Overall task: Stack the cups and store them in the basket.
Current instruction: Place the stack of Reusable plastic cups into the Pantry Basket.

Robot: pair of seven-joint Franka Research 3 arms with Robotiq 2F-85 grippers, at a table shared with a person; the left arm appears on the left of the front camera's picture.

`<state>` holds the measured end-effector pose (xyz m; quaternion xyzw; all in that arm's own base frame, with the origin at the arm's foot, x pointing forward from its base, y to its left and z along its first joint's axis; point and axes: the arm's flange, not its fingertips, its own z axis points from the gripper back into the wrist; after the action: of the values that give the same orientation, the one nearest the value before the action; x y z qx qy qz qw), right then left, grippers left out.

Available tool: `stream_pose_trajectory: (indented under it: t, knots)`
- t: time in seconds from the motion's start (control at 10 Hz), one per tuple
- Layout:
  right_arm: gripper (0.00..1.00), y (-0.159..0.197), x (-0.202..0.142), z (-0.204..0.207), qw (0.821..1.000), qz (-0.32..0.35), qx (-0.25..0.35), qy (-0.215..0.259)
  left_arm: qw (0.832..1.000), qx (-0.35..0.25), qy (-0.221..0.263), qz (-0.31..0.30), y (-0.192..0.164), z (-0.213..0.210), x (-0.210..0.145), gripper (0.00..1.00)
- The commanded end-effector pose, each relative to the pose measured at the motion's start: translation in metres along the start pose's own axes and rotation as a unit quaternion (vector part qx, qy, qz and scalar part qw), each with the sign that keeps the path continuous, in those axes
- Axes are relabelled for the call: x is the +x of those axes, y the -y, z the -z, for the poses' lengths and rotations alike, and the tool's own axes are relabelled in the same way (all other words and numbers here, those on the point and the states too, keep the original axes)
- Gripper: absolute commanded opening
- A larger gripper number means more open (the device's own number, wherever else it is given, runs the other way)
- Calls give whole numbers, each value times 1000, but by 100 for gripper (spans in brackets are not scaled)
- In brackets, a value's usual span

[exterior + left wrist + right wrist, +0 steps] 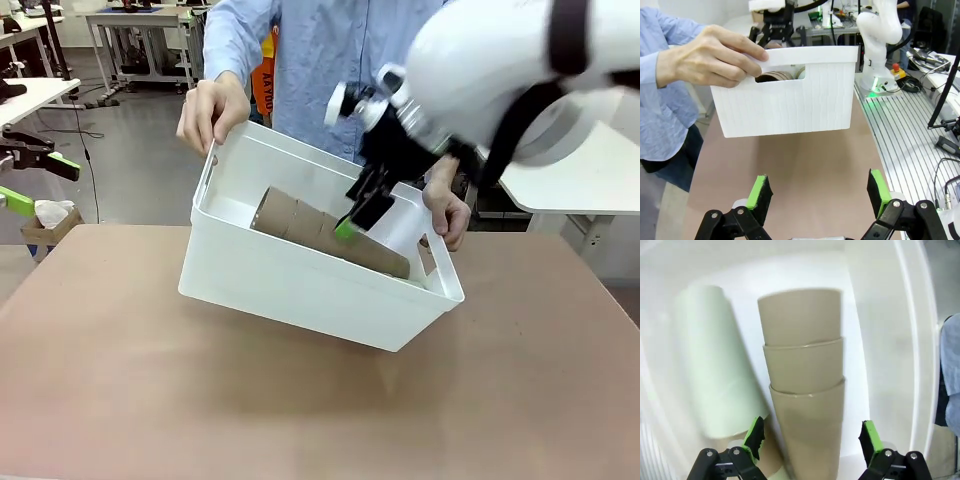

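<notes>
A person's hands [213,112] hold the white basket [300,285] tilted off the table by its two ends. In it lie a stack of tan cups [805,375] and a pale mint green cup [717,365] side by side. My right gripper [812,437] reaches into the basket, open, its green pads [754,435] standing either side of the tan stack without touching it. The front view shows that gripper [358,215] over the tan cups [300,222]. My left gripper [819,192] hangs open over the bare table, well short of the basket [790,107].
The brown tabletop [300,410] lies bare in front of the basket. In the left wrist view the person's hand [710,60] grips the basket's slot handle, and a ribbed metal bench [910,135] with cables and another arm's base runs along the table's side.
</notes>
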<state>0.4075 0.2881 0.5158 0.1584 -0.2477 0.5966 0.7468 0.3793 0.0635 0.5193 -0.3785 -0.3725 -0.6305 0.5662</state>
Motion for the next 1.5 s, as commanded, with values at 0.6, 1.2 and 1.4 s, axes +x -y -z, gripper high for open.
stream_pose_trajectory:
  t: [0.6, 1.2, 1.4]
  knots:
    - [100, 20, -132, -223, 982, -17, 73, 171, 1000, -4, 0, -5, 1, -1, 3, 100]
    - [100, 29, -225, -231, 986, 3, 52, 161, 1000, -4, 0, -5, 1, -1, 3, 100]
    - [100, 34, -229, -235, 978, 15, 67, 195, 1000, -4, 0, -5, 1, -1, 3, 100]
